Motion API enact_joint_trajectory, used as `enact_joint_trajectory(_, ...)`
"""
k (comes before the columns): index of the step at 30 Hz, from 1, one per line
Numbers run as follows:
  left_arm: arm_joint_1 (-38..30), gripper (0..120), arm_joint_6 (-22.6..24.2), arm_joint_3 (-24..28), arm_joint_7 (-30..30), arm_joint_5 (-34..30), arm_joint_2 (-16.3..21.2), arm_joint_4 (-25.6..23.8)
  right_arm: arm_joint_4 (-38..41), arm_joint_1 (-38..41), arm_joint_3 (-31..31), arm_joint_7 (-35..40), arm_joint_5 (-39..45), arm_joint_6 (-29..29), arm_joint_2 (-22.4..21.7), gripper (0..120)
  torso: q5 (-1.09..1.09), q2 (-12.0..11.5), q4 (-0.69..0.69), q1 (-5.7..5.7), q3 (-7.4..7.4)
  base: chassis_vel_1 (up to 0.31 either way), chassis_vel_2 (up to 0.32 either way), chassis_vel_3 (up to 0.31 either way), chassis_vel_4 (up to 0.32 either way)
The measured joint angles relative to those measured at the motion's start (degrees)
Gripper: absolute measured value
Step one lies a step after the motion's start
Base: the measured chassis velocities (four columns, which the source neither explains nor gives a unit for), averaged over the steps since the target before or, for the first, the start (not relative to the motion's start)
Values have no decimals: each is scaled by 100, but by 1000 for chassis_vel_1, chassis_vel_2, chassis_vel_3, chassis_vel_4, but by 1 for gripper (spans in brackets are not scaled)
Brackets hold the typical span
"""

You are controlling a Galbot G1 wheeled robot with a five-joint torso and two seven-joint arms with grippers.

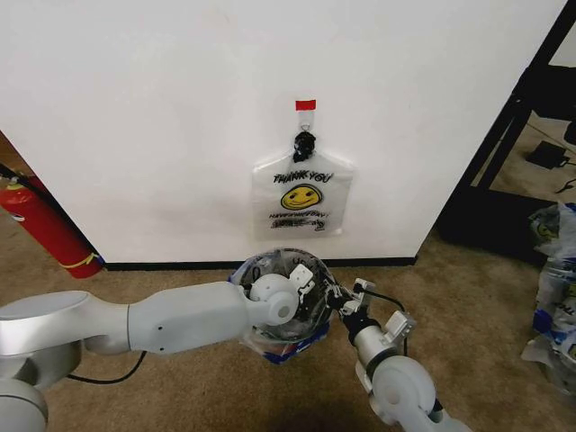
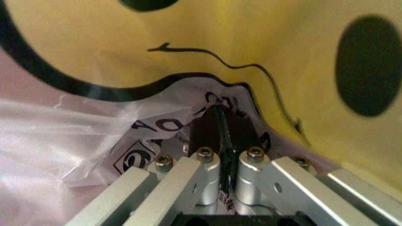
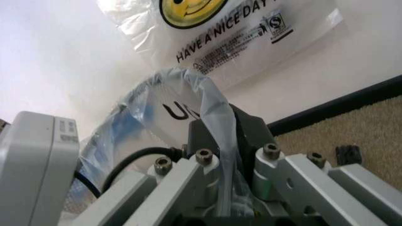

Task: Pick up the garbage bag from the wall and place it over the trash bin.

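Note:
A garbage bag point(image 1: 290, 346) of thin clear plastic with blue rim strips is spread over the round trash bin point(image 1: 259, 271), whose dark inside shows through the film. My left gripper point(image 1: 303, 281) reaches in from the left, shut on the bag's film point(image 2: 125, 127), with the yellow smiley print point(image 2: 251, 42) close in front. At the bin's right edge, my right gripper point(image 1: 347, 303) is shut on the bag's rim point(image 3: 217, 117). Another smiley "THANK YOU" bag point(image 1: 302, 193) hangs flat on the white wall point(image 1: 162, 108) from a black hook point(image 1: 304, 142) under red tape point(image 1: 305, 105).
A red fire extinguisher point(image 1: 45, 229) leans at the wall on the left. A black frame point(image 1: 513, 126) stands at the right, with bulging clear bags point(image 1: 553, 288) beyond it. A black cable point(image 1: 108, 378) hangs in a loop over the brown carpet under my left arm.

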Motion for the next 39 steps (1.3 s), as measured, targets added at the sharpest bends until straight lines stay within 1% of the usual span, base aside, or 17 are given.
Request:
enact_joint_trajectory(6,-6,0,0,66,1,-1,-57,62,-10,-22,21,-4,-22,12,11,2,1,0,1,0,0,0,0,0,0)
enact_joint_trajectory(12,14,0,0,121,16,17,-301,317,17,-51,14,-15,-51,17,48,2,1,0,0,0,0,0,0,0,0)
enact_joint_trajectory(14,15,0,0,123,22,23,-318,345,22,-50,16,-15,-51,17,43,2,1,0,-1,0,0,0,0,0,0)
enact_joint_trajectory(17,15,0,0,119,34,28,-289,346,6,-22,31,-16,-48,19,23,2,1,0,-1,0,0,0,0,0,0)
enact_joint_trajectory(19,14,0,1,79,36,28,-169,247,-75,11,44,-16,-58,41,17,2,1,0,1,0,0,0,0,0,0)
enact_joint_trajectory(22,13,0,1,19,38,32,-99,170,-136,29,49,-16,-92,56,23,2,1,0,2,0,0,0,0,0,0)
enact_joint_trajectory(25,-35,0,1,-188,202,166,119,-91,-307,56,55,-23,-159,111,35,2,1,0,1,0,0,0,0,0,0)
enact_joint_trajectory(26,-62,0,2,-259,232,164,178,-175,-354,61,52,-29,-176,121,37,2,2,0,1,0,0,0,0,0,0)
enact_joint_trajectory(27,-118,0,1,-389,250,92,283,-362,-450,93,53,-37,-194,139,55,2,-1,0,0,0,0,0,0,0,0)
enact_joint_trajectory(28,-118,0,1,-389,250,92,283,-362,-450,93,53,-37,-194,139,55,2,-1,0,0,0,0,0,0,0,0)
enact_joint_trajectory(29,-147,0,1,-432,250,33,328,-464,-506,111,56,-37,-198,145,70,2,0,0,1,0,0,0,0,0,0)
enact_joint_trajectory(34,-219,0,2,-693,233,-255,660,-1274,-744,181,95,-19,-188,164,217,2,1,0,-1,1,0,0,0,0,0)
enact_joint_trajectory(35,-116,0,2,-927,197,-318,823,-1589,-800,198,132,4,-118,165,312,2,1,0,-1,1,0,0,0,0,0)
enact_joint_trajectory(36,-10,0,2,-1107,181,-335,954,-1788,-831,201,156,9,-69,165,376,2,0,0,-1,1,0,0,0,0,0)
enact_joint_trajectory(37,-10,0,2,-1107,181,-335,954,-1788,-831,201,156,9,-69,165,376,2,0,0,-1,1,0,0,0,0,0)
enact_joint_trajectory(39,370,0,2,-1651,203,-298,1300,-2196,-880,201,202,15,104,160,505,2,1,0,1,1,0,0,0,0,0)
